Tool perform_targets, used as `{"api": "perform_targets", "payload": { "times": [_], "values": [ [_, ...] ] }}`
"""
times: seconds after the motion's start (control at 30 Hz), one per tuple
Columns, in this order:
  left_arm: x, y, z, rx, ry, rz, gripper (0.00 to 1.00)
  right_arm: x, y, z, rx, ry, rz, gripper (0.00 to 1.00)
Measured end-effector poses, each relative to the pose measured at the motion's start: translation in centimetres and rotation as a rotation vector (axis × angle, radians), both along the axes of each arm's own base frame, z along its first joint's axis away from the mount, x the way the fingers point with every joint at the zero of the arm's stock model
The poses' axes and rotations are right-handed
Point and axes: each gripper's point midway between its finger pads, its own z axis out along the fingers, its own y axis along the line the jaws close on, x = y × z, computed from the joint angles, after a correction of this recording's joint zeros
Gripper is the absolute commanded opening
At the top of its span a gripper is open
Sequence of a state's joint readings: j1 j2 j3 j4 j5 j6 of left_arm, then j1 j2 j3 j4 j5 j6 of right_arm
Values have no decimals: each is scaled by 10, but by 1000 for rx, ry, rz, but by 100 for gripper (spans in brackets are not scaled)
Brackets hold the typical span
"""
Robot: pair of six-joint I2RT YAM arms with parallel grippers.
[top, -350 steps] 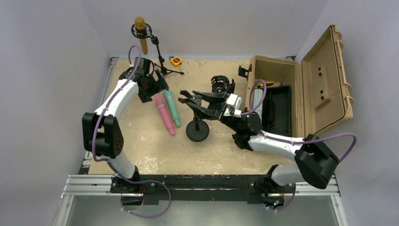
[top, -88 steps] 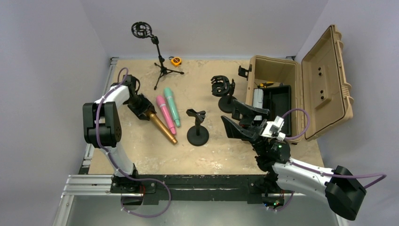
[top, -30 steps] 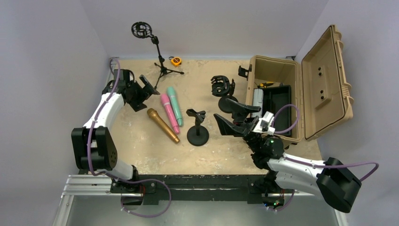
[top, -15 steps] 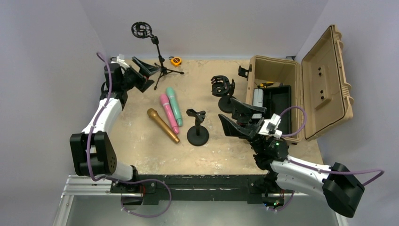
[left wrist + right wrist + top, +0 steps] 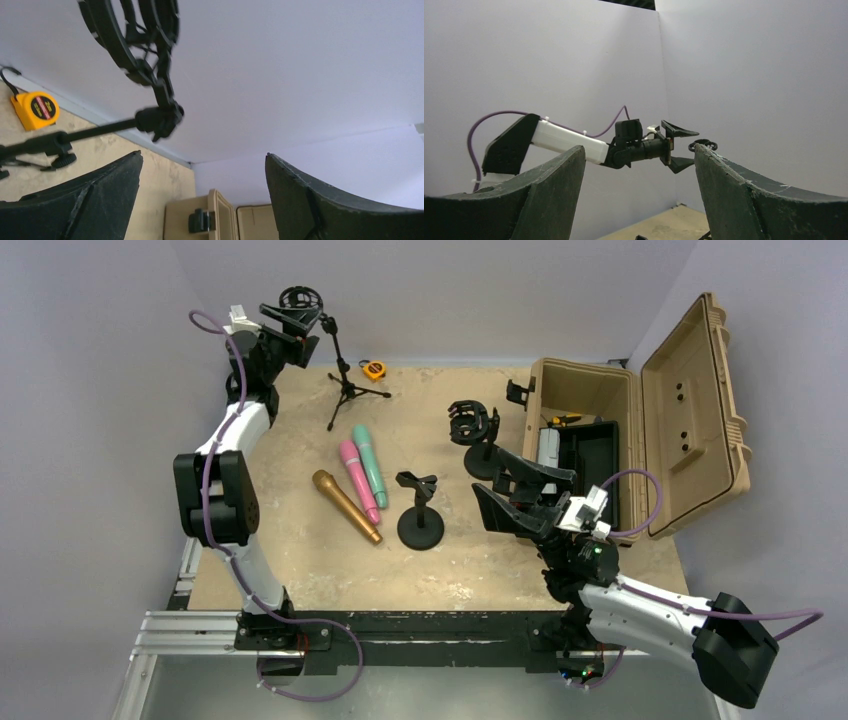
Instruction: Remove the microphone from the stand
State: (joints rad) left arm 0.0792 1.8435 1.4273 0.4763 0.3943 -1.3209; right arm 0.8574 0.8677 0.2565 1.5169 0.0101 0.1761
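Observation:
The gold microphone (image 5: pixel 345 507) lies flat on the table beside a pink (image 5: pixel 357 480) and a green one (image 5: pixel 368 464). The tripod stand (image 5: pixel 340 365) rises at the back left, its shock-mount ring (image 5: pixel 300 300) holding nothing. My left gripper (image 5: pixel 290 325) is raised right beside that ring, open and empty. In the left wrist view the ring (image 5: pixel 135 40) and the stand's pole (image 5: pixel 90 132) sit above and left of the open left gripper (image 5: pixel 202 157). My right gripper (image 5: pixel 520 490) hovers open and empty over the table's right half, also open in its own view (image 5: pixel 639 150).
A black desk stand (image 5: pixel 420 510) with an empty clip stands mid-table, and another stand with a shock mount (image 5: pixel 472 425) behind it. The open tan case (image 5: pixel 640 420) fills the right side. A yellow tape measure (image 5: pixel 373 369) lies by the tripod's feet.
My left arm has swung back and up to the tripod's ring. The right gripper has shifted slightly right. The gold microphone has moved from the tripod's ring to the table.

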Motion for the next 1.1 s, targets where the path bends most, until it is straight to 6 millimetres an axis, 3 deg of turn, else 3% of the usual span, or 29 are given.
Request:
{"api": "perform_targets", "payload": {
  "times": [0.2,0.37,0.6,0.8,0.97,1.1],
  "values": [
    [47,10,-27,0,10,55,80,2,2,-2,-6,5,-1,78],
    [71,10,-43,57,18,81,60,6,5,-8,-20,25,-6,78],
    [87,12,-32,125,-14,109,31,3,0,-2,-2,13,-8,78],
    [91,10,-20,142,-13,111,5,0,-7,3,21,8,-16,78],
    [81,14,2,220,-24,136,0,-2,-8,5,27,2,-16,78],
    [64,28,10,327,-9,181,0,-2,-9,5,28,1,-15,78]
  ]
}}
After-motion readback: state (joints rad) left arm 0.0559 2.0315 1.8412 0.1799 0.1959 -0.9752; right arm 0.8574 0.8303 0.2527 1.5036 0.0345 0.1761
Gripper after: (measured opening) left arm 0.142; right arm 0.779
